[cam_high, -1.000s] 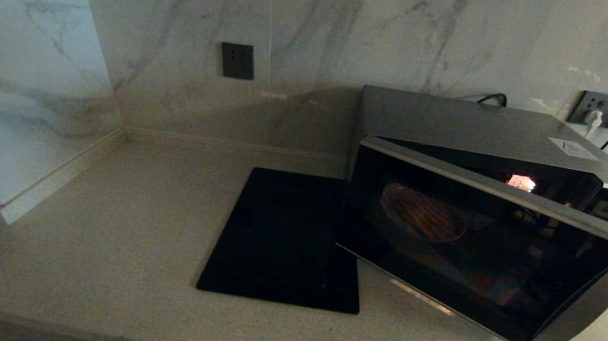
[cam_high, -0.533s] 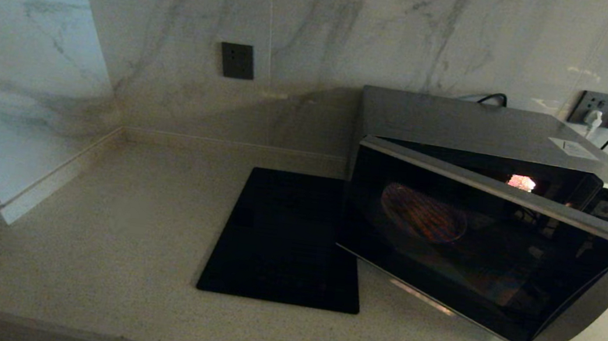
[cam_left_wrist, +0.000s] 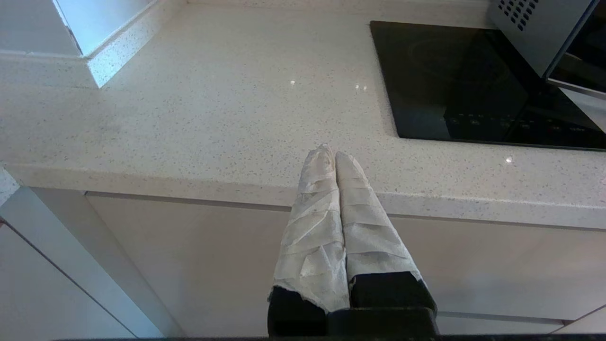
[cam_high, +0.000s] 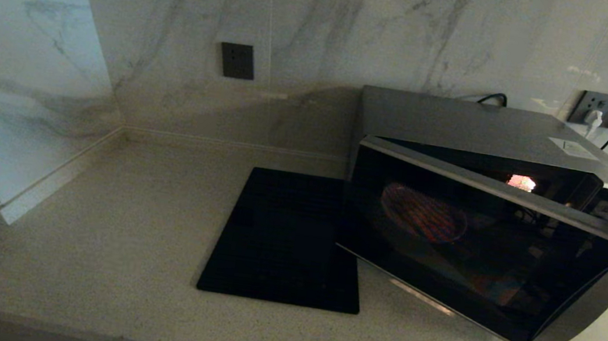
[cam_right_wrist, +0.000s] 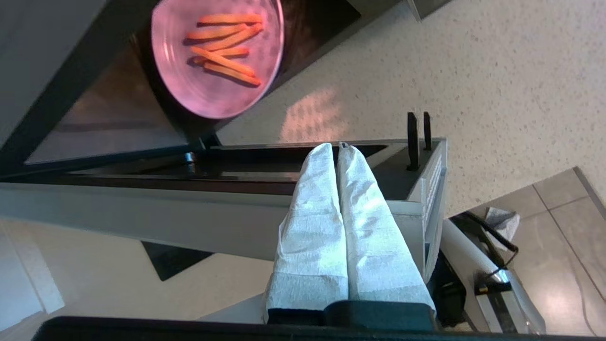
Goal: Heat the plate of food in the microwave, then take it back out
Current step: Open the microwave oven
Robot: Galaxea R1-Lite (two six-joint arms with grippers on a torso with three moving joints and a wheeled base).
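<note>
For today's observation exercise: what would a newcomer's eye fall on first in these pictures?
First, the microwave on the counter's right, its dark glass door ajar. Inside sits the plate of food, pink with orange sticks. The right gripper is at the door's free edge, its white-wrapped fingers shut together.
</note>
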